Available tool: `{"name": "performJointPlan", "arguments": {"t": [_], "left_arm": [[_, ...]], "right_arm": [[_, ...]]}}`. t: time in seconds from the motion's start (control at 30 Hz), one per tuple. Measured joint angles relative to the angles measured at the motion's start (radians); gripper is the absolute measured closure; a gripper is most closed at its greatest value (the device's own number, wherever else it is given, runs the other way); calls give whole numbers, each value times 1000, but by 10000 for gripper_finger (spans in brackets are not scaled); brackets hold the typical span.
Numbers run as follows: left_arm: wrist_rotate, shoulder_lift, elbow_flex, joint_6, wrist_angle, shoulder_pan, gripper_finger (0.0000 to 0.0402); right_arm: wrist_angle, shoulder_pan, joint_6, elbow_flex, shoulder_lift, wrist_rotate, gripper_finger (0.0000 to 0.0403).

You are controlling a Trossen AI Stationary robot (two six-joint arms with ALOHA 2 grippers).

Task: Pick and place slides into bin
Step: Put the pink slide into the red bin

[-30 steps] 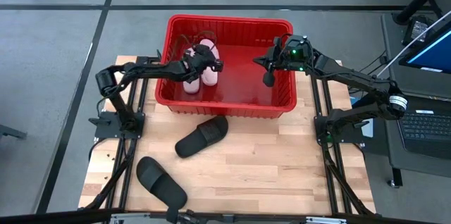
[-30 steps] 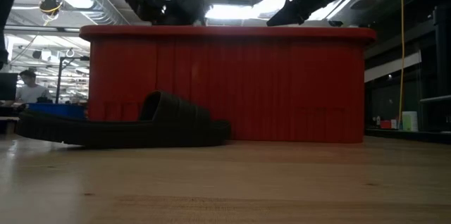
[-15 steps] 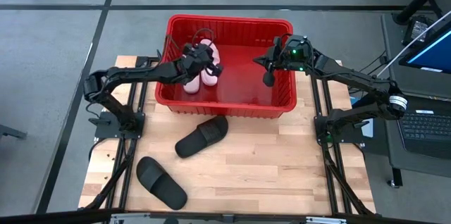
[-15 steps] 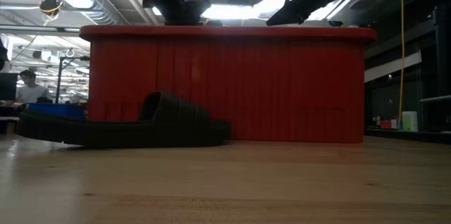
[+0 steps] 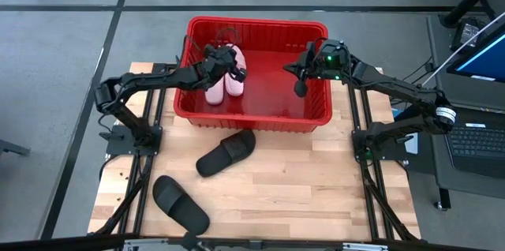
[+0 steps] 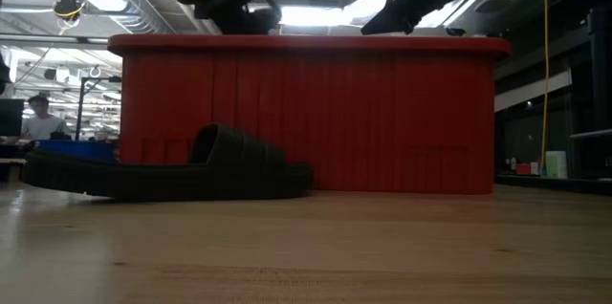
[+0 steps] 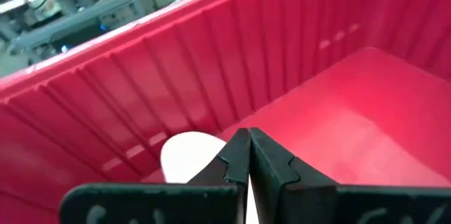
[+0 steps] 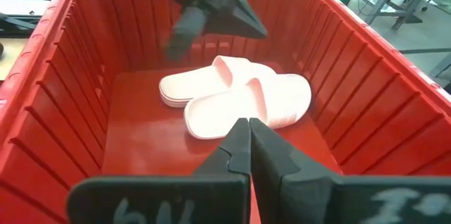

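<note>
Two pale pink slides (image 5: 223,85) lie side by side, soles down, on the floor of the red bin (image 5: 256,22), at its left end. They also show in the right wrist view (image 8: 236,101). My left gripper (image 5: 227,60) is shut and hovers just above them, touching nothing; it also shows in the right wrist view (image 8: 243,20). My right gripper (image 5: 301,89) is shut and empty over the bin's right part. Two black slides lie on the table near the bin: one (image 5: 226,152) close to its near wall, one (image 5: 180,204) near the table's front left.
The bin's right half floor (image 8: 141,160) is bare. The wooden table (image 5: 316,188) has free room at its front right. In the low view the nearer black slide (image 6: 172,170) lies in front of the bin's wall (image 6: 382,113). A person sits far off in the room (image 6: 38,118).
My left gripper has risen a little above the pink slides and drifted slightly toward the far edge. The pink slides stay where they were on the bin's floor.
</note>
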Motion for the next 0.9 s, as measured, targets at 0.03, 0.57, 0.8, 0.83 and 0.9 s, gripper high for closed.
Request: {"name": "performJointPlan", "arguments": {"t": [0.03,0.57,0.8,0.83,0.9], "left_arm": [[6,4,0,-21,-2,14,401],[150,159,106,-209,-48,141,401],[149,252,348,-138,-384,146,400],[147,264,376,-137,-434,148,400],[145,286,415,-136,-506,154,400]], "right_arm": [[0,1,0,0,0,0,398],[1,1,32,0,0,0,398],[-4,1,54,0,0,0,398],[-7,1,54,0,0,0,398],[-11,1,54,0,0,0,398]]}}
